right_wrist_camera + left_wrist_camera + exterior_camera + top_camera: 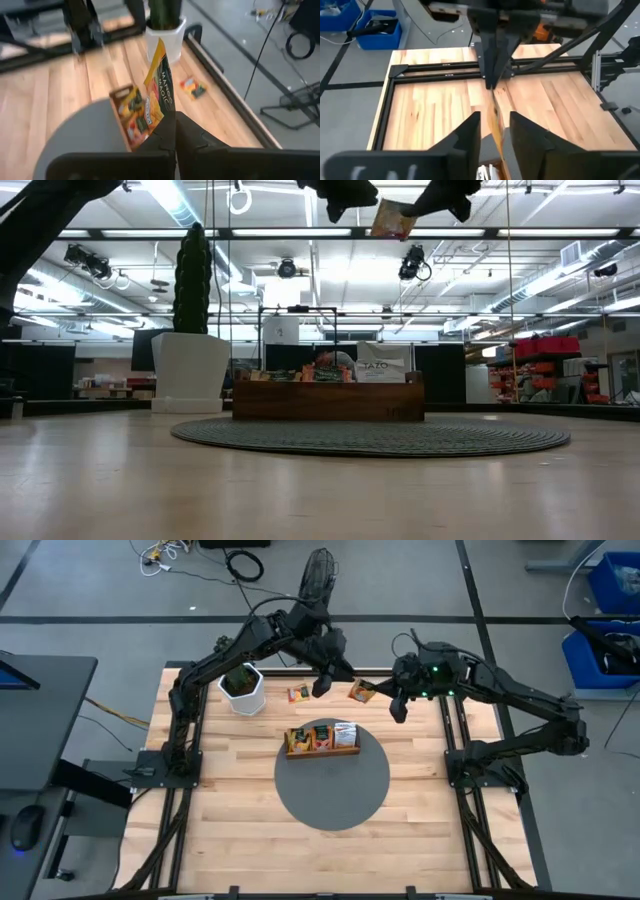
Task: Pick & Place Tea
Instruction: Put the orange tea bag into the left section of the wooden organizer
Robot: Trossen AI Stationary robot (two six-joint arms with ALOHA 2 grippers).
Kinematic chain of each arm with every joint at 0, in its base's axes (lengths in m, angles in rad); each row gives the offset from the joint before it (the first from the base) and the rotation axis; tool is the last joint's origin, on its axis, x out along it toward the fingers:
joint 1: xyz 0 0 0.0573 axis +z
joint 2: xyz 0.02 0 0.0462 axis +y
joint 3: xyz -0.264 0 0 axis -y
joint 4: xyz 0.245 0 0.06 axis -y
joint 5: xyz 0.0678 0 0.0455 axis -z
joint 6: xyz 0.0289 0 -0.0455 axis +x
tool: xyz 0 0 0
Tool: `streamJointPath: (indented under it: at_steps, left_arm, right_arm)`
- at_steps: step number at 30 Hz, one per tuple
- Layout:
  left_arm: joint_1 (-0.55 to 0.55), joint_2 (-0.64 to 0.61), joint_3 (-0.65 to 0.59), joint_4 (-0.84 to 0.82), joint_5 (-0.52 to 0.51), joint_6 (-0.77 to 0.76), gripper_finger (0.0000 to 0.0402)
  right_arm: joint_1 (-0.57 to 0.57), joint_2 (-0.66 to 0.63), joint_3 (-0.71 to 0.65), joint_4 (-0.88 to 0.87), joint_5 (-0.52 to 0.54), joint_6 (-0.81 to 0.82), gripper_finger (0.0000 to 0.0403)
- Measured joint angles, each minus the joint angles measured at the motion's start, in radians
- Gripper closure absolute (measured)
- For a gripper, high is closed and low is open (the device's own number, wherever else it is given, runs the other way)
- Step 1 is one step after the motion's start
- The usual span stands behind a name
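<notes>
An orange tea sachet (360,690) (392,218) hangs high over the table's far part, with my right gripper (175,117) (396,702) shut on it. My left gripper (322,686) (495,122) stands open just to its left, apart from it. In the left wrist view the sachet (496,125) shows edge-on in line with the gap between the fingers. A brown wooden tray (322,751) with several sachets stands on the round grey mat (330,800). One more orange sachet (298,693) lies flat on the wood beyond the tray. My right gripper pinches the orange sachet by a corner of its edge (161,111) between its two shut fingers. The fingers come from the table's right, slanting downward. The sachet stands out past the fingertips, tilted, lifted well clear of the table.
A white pot with a green plant (242,690) stands at the far left of the table. Black rails (455,730) run along the table's sides. Bare wood lies on the near side of the mat.
</notes>
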State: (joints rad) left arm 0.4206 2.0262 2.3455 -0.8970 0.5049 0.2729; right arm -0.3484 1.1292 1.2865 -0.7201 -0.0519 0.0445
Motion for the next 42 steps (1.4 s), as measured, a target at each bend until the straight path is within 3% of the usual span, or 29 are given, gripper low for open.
streamJointPath:
  at_steps: [9,16,26,30,37,42]
  left_arm:
    - [-0.01,0.0,0.0,0.001,-0.003,-0.026,0.0187]
    - [-0.02,0.001,0.0,-0.018,-0.009,-0.021,0.0173]
    - [-0.022,0.004,0.0,-0.058,-0.15,-0.018,0.0214]
    - [-0.022,0.005,0.0,-0.057,-0.15,-0.018,0.0261]
    - [-0.022,0.005,0.0,-0.053,-0.087,0.008,0.0385]
    - [-0.022,0.005,0.0,-0.056,-0.085,-0.007,0.0398]
  right_arm:
    - [0.028,0.091,0.058,-0.038,0.025,-0.076,0.0403]
    - [0.041,0.136,0.118,-0.044,0.044,-0.104,0.0403]
    - [0.064,0.138,0.167,-0.069,0.096,-0.146,0.0403]
    - [0.064,0.147,0.167,-0.083,0.1,-0.143,0.0403]
    - [0.064,0.154,0.167,-0.077,0.132,-0.143,0.0403]
    - [0.064,0.153,0.167,-0.072,0.125,-0.153,0.04]
